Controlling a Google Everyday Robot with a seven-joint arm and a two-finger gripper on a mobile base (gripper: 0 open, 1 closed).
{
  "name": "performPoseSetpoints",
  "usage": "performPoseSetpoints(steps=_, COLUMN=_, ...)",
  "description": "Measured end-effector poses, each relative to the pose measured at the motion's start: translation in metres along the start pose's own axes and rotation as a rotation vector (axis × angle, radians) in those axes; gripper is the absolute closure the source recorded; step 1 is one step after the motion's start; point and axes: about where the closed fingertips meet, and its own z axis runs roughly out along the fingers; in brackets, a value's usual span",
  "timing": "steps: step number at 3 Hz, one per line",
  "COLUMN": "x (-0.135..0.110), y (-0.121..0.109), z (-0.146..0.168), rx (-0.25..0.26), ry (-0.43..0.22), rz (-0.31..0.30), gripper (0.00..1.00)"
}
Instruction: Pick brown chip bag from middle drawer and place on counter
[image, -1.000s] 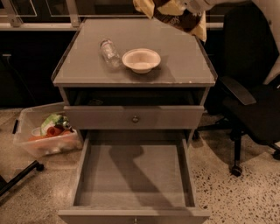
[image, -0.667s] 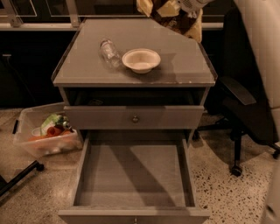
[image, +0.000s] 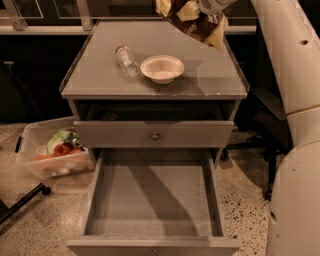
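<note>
At the top right, above the far right corner of the counter (image: 95, 75): gripper (image: 205, 9), clamped on the brown chip bag (image: 192, 22) hanging clear of the surface. Near the counter's middle: bowl (image: 162, 68), bottle (image: 125, 59) lying just left of it. Beneath the counter: drawer front (image: 152, 134). Lower and nearer, pulled out: middle drawer (image: 150, 200). Left of the cabinet, on the floor (image: 50, 220): bin (image: 30, 150). Right of the cabinet: robot arm (image: 290, 125), chair (image: 265, 115) behind it.

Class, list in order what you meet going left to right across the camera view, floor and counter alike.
Plastic bin on the floor → clear bottle on the counter → white bowl → brown chip bag, held aloft by the gripper at the top edge → robot arm.
</note>
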Motion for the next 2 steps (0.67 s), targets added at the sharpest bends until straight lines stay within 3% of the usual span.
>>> performPoseSetpoints(steps=1, x=0.009, y=-0.004, z=0.017, rx=0.029, ry=0.001, rz=0.042, gripper=1.0)
performPoseSetpoints(steps=2, x=0.026, y=-0.014, z=0.043, rx=0.101, ry=0.036, rz=0.114, gripper=1.0)
